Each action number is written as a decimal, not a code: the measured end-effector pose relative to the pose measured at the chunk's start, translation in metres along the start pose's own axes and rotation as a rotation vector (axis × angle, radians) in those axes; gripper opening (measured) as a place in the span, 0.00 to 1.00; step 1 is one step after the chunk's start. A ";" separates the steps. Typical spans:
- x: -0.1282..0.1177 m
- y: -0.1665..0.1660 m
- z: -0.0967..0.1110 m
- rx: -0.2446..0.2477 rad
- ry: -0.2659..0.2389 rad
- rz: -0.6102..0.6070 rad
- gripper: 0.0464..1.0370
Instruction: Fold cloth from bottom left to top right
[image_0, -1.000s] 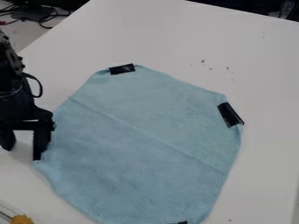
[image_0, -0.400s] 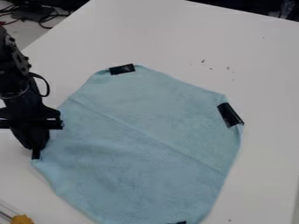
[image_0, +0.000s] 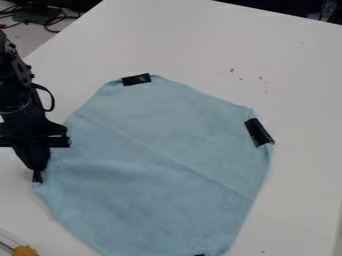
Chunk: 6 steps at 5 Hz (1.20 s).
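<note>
Clock positions are taken from the centre of the cloth, with 12 o'clock at the top of the view. The light blue cloth lies spread on the white desk, its lower edge running to the bottom of the view. The gripper is at the 9 o'clock edge of the cloth, pointing downward. Its jaws are clenched on the cloth's edge.

Compared with the earliest frame, the jaws have changed from spread apart to closed together. The cloth, with its tape pieces, has shifted slightly toward 9 o'clock.

The cloth is a single, unfolded layer with a rounded, many-sided outline. A faint straight crease crosses it from 10 o'clock to 4 o'clock. Soft, shallow ripples extend inward from the gripped edge. Black tape pieces mark the perimeter: the first between 11 and 12 o'clock, the second at 2 o'clock, and the third, partly cut off by the view, between 5 and 6 o'clock.

A yellow item is located between 7 and 8 o'clock, apart from the cloth. Small dark specks mark the desk surface at 1 o'clock. Dark cables lie beyond the desk edge at 11 o'clock.
</note>
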<state>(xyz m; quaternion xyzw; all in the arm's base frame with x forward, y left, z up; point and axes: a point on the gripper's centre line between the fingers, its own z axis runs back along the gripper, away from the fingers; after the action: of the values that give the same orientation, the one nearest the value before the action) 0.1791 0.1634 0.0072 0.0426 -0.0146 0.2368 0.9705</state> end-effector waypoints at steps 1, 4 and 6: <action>0.000 0.013 0.022 0.047 -0.046 0.050 0.02; 0.023 -0.037 0.059 0.117 -0.070 -0.073 0.02; 0.035 -0.104 0.050 0.112 0.007 -0.141 0.02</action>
<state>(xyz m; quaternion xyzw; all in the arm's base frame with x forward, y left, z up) 0.2572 0.0832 0.0513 0.0967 0.0051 0.1685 0.9809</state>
